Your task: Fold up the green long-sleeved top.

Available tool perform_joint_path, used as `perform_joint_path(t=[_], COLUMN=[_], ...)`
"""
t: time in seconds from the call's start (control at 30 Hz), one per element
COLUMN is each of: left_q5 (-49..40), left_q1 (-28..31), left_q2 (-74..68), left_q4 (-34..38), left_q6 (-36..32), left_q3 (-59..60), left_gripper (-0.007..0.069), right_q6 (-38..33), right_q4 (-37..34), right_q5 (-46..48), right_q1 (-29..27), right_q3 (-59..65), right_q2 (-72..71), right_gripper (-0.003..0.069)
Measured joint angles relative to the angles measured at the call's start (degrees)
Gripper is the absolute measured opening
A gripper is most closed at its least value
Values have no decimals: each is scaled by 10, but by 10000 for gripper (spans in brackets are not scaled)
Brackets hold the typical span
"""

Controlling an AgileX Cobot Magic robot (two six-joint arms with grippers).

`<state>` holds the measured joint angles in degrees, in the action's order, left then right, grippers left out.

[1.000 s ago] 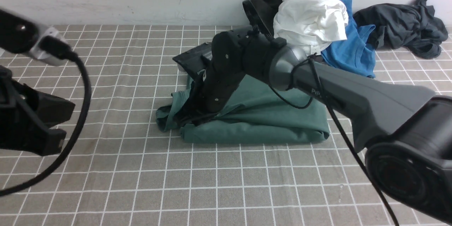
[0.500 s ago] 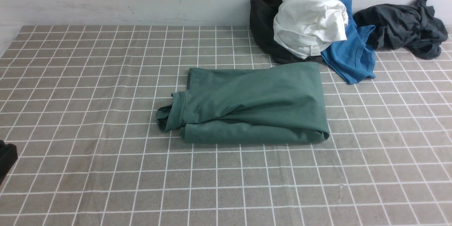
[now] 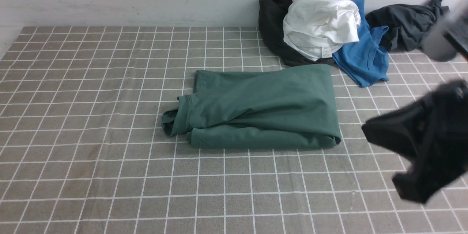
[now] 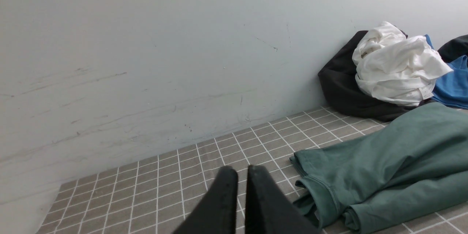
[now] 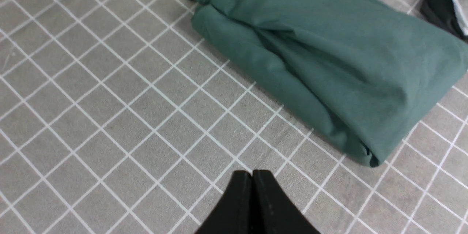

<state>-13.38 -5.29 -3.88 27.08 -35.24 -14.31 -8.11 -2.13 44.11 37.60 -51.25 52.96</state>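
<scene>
The green long-sleeved top lies folded into a flat, roughly rectangular bundle in the middle of the checked table cloth, with its collar end bunched at the left. It also shows in the left wrist view and the right wrist view. My left gripper is shut and empty, off the top's collar end, and is out of the front view. My right gripper is shut and empty above bare cloth near the top's front corner. The right arm's end shows blurred at the right edge.
A pile of clothes sits at the back right against the wall: a white garment on a black one, a bright blue T-shirt and a dark grey garment. The grey checked cloth covers the table.
One second ago the right arm reached over the top's left end and the left arm stood at the left edge. Both have drawn back; the right arm now shows at the right. The top lies still.
</scene>
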Motion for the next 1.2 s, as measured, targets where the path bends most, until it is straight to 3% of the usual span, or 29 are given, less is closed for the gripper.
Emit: perform_joint_path(t=[0.07,0.23,0.73,0.87,1.03,1.2], left_q5=[0,-3,-21,-24,-27,-29], left_q1=[0,0,0,0,0,0], left_q2=[0,0,0,0,0,0], left_q4=[0,0,0,0,0,2], left_q6=[0,0,-1,-1,-1,-1], left_q3=[1,10,11,11,11,11], left_gripper=[22,22,22,22,22,22], right_q6=[1,1,6,15,18,18], right_q4=[-7,-9,-24,-36,-39,-39], right_q5=[-118,-235,-289,-326,-308,-278], right_q1=[0,0,-1,-57,-182,-290], right_q3=[134,289,496,528,528,528], right_q2=[-80,-172,-241,-353,-490,-535], right_gripper=[-12,-11,-10,-10,-10,-10])
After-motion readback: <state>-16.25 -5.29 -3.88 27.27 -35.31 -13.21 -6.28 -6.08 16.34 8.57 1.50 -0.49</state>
